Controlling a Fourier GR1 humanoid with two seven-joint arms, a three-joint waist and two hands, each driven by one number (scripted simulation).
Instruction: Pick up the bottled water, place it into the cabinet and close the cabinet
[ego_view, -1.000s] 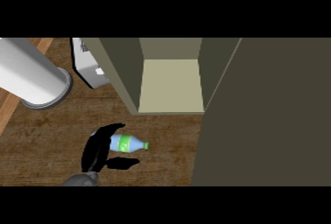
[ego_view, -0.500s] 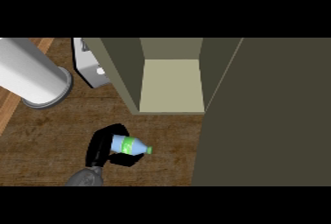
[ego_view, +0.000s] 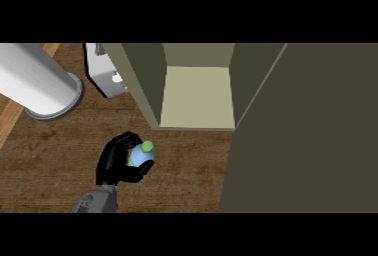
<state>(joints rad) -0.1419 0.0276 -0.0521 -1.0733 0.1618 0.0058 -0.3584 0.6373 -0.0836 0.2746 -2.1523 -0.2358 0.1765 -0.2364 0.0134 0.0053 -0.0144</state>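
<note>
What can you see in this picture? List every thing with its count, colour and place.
bottled water: one, pale blue with green cap, in front of the cabinet
cabinet: one, olive, cream inside, top middle, open
cabinet door: one, dark olive, right side
cylinder: one, white, upper left
boxy object: one, grey-white, left of the cabinet
counter: one, brown wood, underneath everything
forearm: one, grey, lower left
left robot hand: one, black, curled round the bottled water

Kitchen scene: an open olive cabinet stands on a wood-grain surface, a white cylinder at its left.
</note>
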